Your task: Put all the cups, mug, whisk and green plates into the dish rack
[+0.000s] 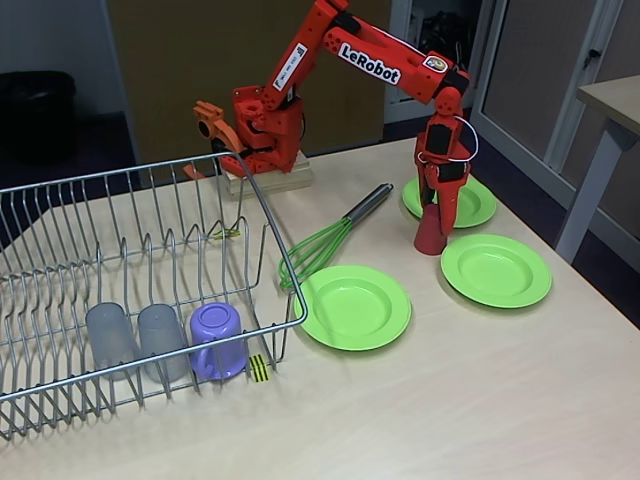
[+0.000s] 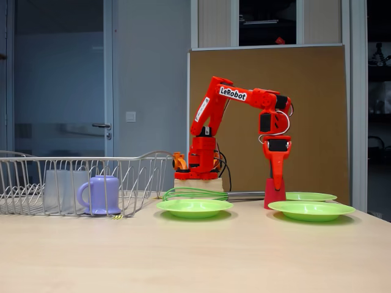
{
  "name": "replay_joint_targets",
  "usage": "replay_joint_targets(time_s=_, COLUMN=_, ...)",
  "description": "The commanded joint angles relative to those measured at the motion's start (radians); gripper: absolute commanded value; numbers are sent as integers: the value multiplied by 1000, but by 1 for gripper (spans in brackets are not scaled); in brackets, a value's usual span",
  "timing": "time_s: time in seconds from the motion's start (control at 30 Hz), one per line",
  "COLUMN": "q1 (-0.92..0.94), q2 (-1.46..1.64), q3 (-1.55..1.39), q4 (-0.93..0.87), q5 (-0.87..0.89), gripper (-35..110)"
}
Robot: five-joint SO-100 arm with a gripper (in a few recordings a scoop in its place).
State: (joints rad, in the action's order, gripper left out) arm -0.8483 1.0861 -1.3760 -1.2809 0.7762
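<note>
One red cup (image 1: pixel 430 238) directly under claw (image 1: pixel 432 212); touching, grip unclear.

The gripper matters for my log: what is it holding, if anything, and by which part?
The gripper is down at the upside-down red cup's top, on the table; whether it grips cannot be told.

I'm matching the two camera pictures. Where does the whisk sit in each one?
High fixed view: whisk lies at centre, between the dish rack and the robot.
Low fixed view: whisk lies flat behind the nearest green plate.
Shared landmark: that plate.
</note>
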Motion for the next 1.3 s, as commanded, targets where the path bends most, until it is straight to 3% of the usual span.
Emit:
replay_joint_targets(time_s=0.0, q1=8, q2=40, q3=-34, q4=3, q5=6, gripper=17)
replay_joint_targets(time_s=0.27, q1=23, q2=115, q3=-63, q4=-46, q5=-9, gripper=8)
replay_joint_targets(time_s=0.4, q1=60, q2=235, q3=-51, q4=-137, q5=-97, gripper=8)
replay_joint_targets(time_s=0.67, q1=279, q2=543, q3=31, q4=-252, q5=-551, gripper=9)
replay_joint_targets(time_s=0.97, q1=735, q2=680, q3=95, q4=-307, q5=-1071, gripper=5)
replay_joint_targets(time_s=1.27, q1=1071, q2=500, q3=183, q4=-255, q5=-1307, gripper=5)
